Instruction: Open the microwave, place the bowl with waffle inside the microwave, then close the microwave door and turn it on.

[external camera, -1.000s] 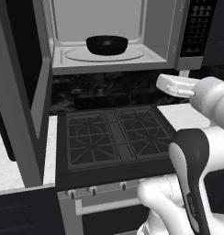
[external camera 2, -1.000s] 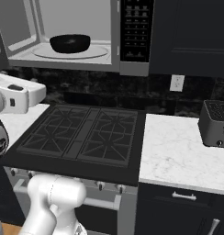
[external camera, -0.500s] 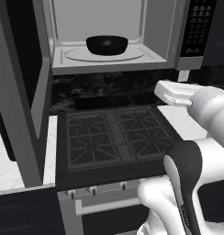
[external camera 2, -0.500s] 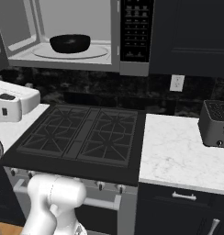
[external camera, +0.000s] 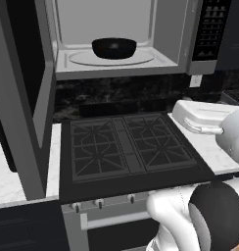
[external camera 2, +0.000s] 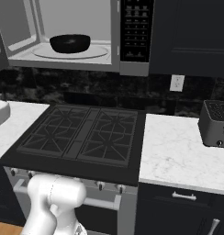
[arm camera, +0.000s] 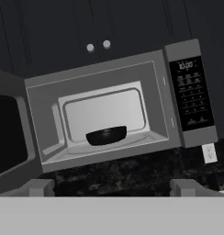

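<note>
So the microwave (external camera: pixel 116 41) sat up above the stove (external camera: pixel 126 147) with its cavity wide open, and its door (external camera: pixel 23 93) was swung all the way out to the left of that cavity, hanging down past the stove's left edge. Right of the cavity was the black button panel (arm camera: pixel 191 94). The bowl with waffle (external camera: pixel 114 47) was already sitting on the turntable (external camera: pixel 111 59), about middle of the microwave floor (couldn't make out the waffle itself, just the dark bowl). Gripper (arm camera: pixel 113 187) was backed well off from the microwave, pointed at it, fingers spread wide with nothing between them.

My read was the closing step came next. To do it well I'd swing the hand around to the outer face of the door, push near the free edge by the handle, and follow the arc until it sat flush. Watch the arm didn't clip the door edge on the way round.
</note>
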